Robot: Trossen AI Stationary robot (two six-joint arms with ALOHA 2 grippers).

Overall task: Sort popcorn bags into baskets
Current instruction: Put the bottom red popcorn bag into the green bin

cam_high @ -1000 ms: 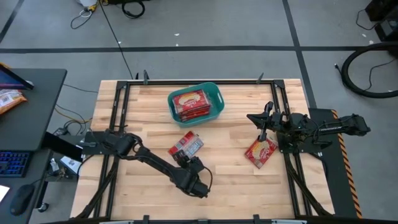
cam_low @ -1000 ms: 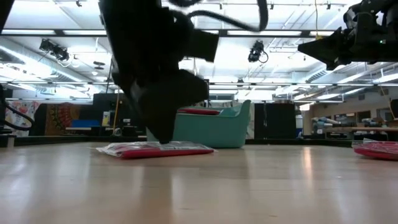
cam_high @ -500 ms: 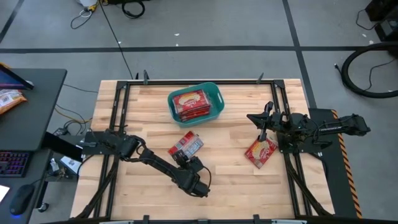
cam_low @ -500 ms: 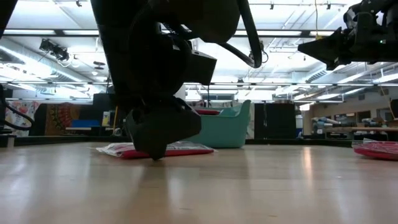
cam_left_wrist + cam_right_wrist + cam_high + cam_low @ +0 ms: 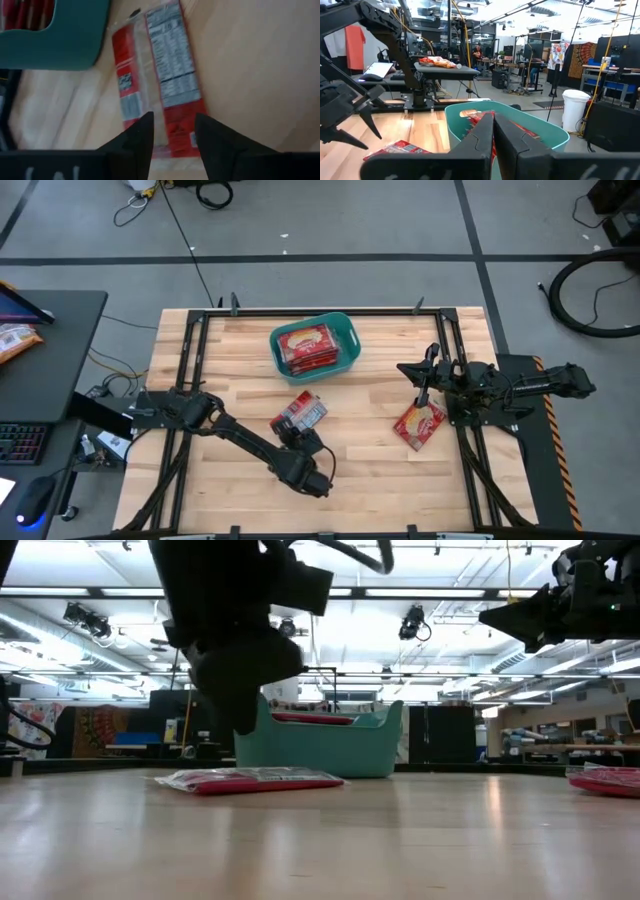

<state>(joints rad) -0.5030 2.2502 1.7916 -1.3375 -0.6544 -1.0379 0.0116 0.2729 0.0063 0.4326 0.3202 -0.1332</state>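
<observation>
1. High view: my left gripper (image 5: 300,442) hangs over the near end of a flat red popcorn packet lying grey-white printed back up (image 5: 299,412) in the middle of the pale wooden table (image 5: 370,470). The teal-blue rounded plastic tub (image 5: 314,345) sits toward the far edge with red packets inside. My right gripper (image 5: 428,377) waits just beyond a second red packet showing its popcorn picture (image 5: 419,423).

2. Low view: the left gripper (image 5: 238,705) is clear above the packet (image 5: 250,780), not touching it. The tub (image 5: 330,745) stands behind.

3. Left wrist view: the two dark fingers (image 5: 141,137) stand apart, straddling the packet's (image 5: 160,90) near short edge, nothing between them. I judge the best approach is to descend straight down, keep the tips along the edge where the film can lift, and close only once one tip is under the seam.

4. Right wrist view: this arm's fingers (image 5: 478,137) are pressed together, empty, pointing toward the tub (image 5: 520,130).
</observation>
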